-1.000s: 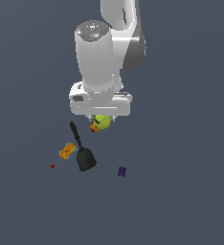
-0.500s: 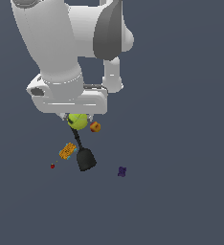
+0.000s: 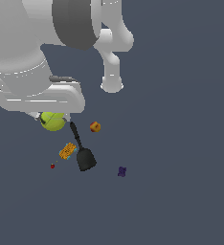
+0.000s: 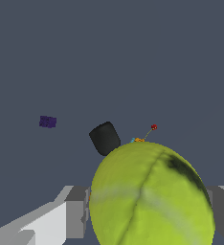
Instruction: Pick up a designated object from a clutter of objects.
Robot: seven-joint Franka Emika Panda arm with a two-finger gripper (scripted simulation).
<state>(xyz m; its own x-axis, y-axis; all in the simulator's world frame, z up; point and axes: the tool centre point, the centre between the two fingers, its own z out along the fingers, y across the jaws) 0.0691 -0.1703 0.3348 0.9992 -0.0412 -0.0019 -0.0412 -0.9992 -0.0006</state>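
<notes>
In the exterior view, going from that view's left, we saw the tiny red bit (image 3: 52, 166) lying alone on the plain dark grey tabletop (image 3: 181, 143), and near it the small orange textured block (image 3: 67, 151). Above the block, tucked under the wide white hand of the arm, sat the small yellow-green ball with a short dark mark (image 3: 52, 121), like a tennis ball. Only its lower part showed there; the rest was hidden by the hand. We held the ball between the jaws of the gripper (image 3: 52, 118), which were closed against its two sides.

Next came the black spatula (image 3: 82, 152), its thin handle running up toward the ball and its broad blade lying lower, just beside the orange block. Further toward the exterior view's right lay the small orange-red ball (image 3: 95, 127), apart from the spatula handle, and then the small purple piece (image 3: 122, 172), well apart from the rest.

In the wrist view the yellow-green ball (image 4: 152, 196) filled the near field, with grey finger pads (image 4: 75, 217) flanking it on both sides, pressed close to it. Beyond it we could see the spatula blade (image 4: 105, 138), a sliver of the orange block (image 4: 139, 140), the red bit (image 4: 154, 127) and the purple piece (image 4: 48, 122) on the tabletop (image 4: 133, 57).
</notes>
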